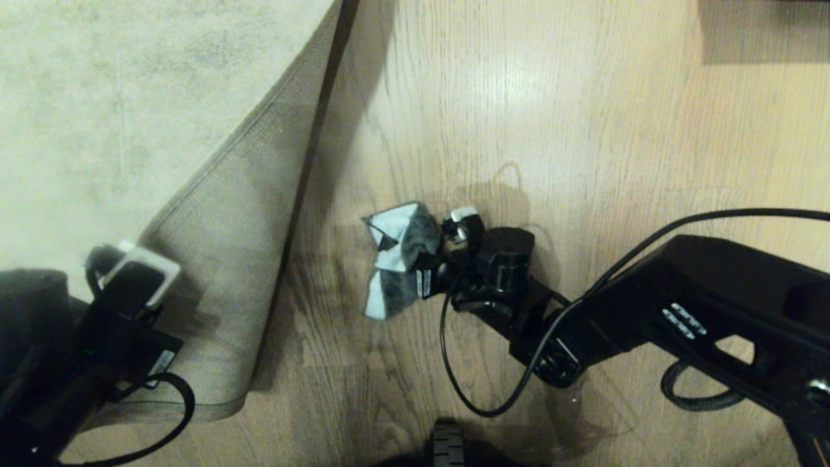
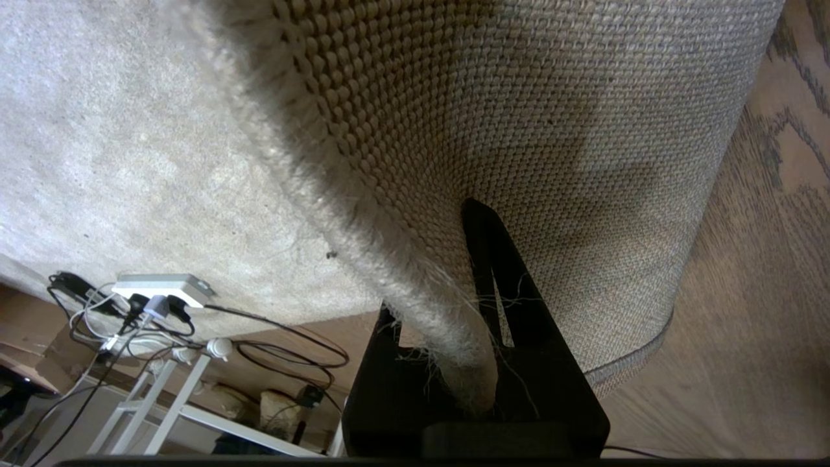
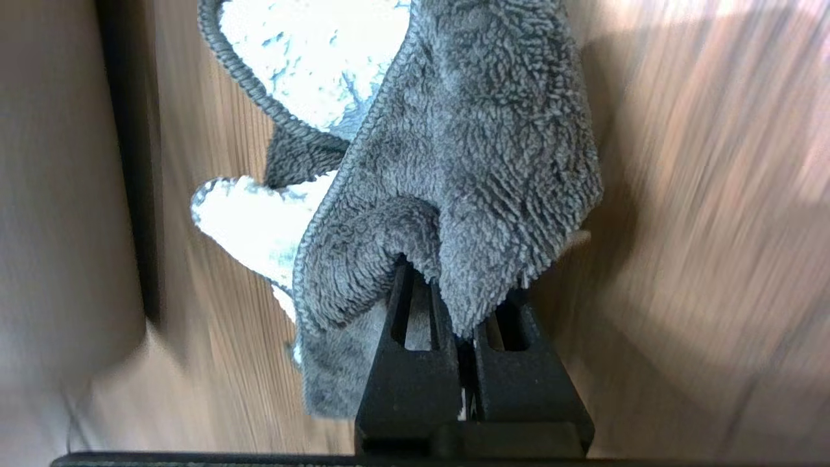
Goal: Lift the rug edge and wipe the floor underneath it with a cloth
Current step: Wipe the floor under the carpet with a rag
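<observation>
Two grippers, one cloth, one rug. Lower left of head view: left gripper point(image 1: 133, 275) clamped on the rug edge point(image 1: 214, 259), folded up with tan backing showing. Centre: right gripper point(image 1: 425, 275) pinching the cloth point(image 1: 399, 259) against the floor point(image 1: 583, 130). Left wrist view alone shows a power strip point(image 2: 162, 288) with cables beyond the rug; right wrist view alone shows the cloth's terry pile point(image 3: 454, 162)
</observation>
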Tool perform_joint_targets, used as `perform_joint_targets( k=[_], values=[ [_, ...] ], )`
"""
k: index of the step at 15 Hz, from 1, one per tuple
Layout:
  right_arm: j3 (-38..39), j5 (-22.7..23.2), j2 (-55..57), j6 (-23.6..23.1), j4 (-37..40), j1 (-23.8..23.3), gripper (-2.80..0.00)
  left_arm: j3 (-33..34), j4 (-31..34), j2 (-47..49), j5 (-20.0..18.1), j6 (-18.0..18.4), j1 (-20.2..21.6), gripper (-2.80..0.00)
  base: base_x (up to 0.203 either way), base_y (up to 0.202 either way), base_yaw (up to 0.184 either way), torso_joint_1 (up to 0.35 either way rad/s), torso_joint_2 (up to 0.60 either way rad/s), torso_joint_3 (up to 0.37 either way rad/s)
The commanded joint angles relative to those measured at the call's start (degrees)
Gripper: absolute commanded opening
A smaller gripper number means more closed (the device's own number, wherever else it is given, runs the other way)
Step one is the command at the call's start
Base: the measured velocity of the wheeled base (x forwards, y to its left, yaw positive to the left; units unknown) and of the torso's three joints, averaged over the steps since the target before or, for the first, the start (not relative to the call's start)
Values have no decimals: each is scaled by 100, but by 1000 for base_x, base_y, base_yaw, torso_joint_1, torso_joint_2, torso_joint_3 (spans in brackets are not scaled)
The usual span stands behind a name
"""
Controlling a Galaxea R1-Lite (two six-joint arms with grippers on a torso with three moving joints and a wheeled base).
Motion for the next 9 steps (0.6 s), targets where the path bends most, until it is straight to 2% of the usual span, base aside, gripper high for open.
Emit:
perform_joint_targets(
  k=[1, 4, 7, 9],
  values=[
    [-283, -113, -68, 89, 99, 43, -280, 3, -25, 17, 17, 17, -4, -280, 0, 0, 0, 0, 0, 0],
    [438, -124, -114, 94, -36, 253, -280, 3, -25, 8, 17, 17, 5, -280, 0, 0, 0, 0, 0, 0],
    [1257, -131, -183, 92, -210, 661, -280, 3, -8, 14, 17, 17, 6, -280, 0, 0, 0, 0, 0, 0],
    [1338, -133, -152, 85, -180, 911, -280, 12, 1, 17, 17, 17, 5, -280, 0, 0, 0, 0, 0, 0]
  ],
)
